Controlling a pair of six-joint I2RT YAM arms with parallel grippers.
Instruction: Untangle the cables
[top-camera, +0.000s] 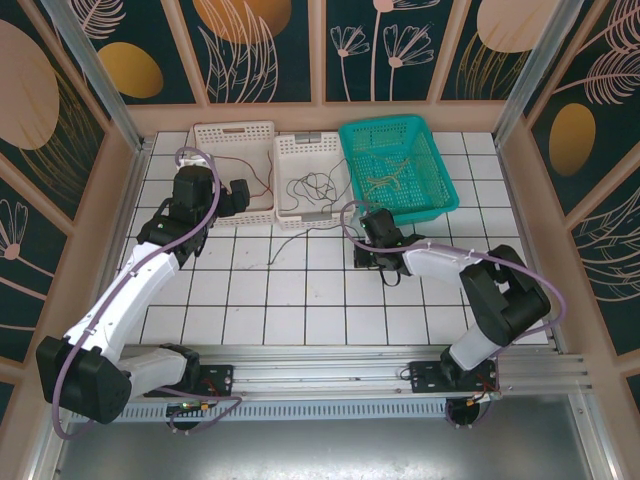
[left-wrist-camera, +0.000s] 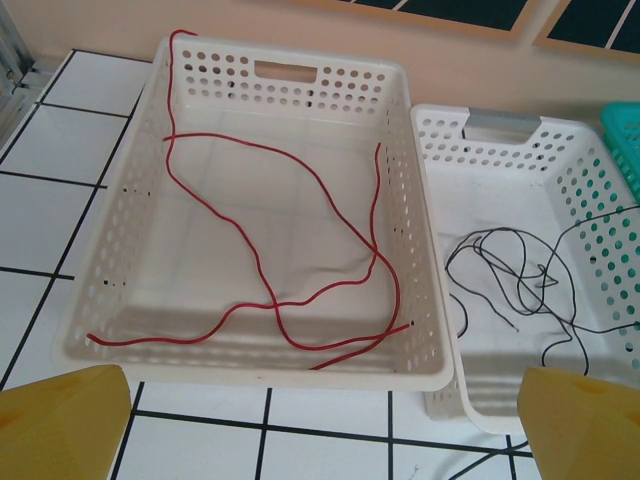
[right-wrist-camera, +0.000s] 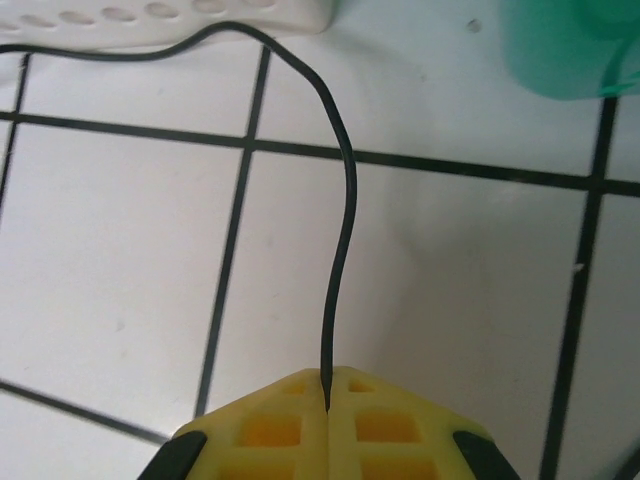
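right fingers (right-wrist-camera: 270, 430) pinch a black cable (right-wrist-camera: 345, 200) over white tiles (right-wrist-camera: 120, 250), left fingers (left-wrist-camera: 60, 425) spread, floral walls (top-camera: 250, 50) around

White baskets: two, the left white basket (top-camera: 235, 129) at 11 o'clock and the middle white basket (top-camera: 308, 138) at 12 o'clock on the bench (top-camera: 300, 300).
Teal basket (top-camera: 380, 122): one, at 1 o'clock.
Red cables (left-wrist-camera: 374, 200): at least one; overlapping strands, exact number unclear.
Black cables (right-wrist-camera: 346, 210): at least one; the tangle hides the count.
Yellow-olive cables (top-camera: 385, 180): too fine to count.
Arms: two, left arm (top-camera: 130, 290) and right arm (top-camera: 450, 262).
Grippers: two, left gripper (left-wrist-camera: 320, 430) and right gripper (right-wrist-camera: 328, 400).
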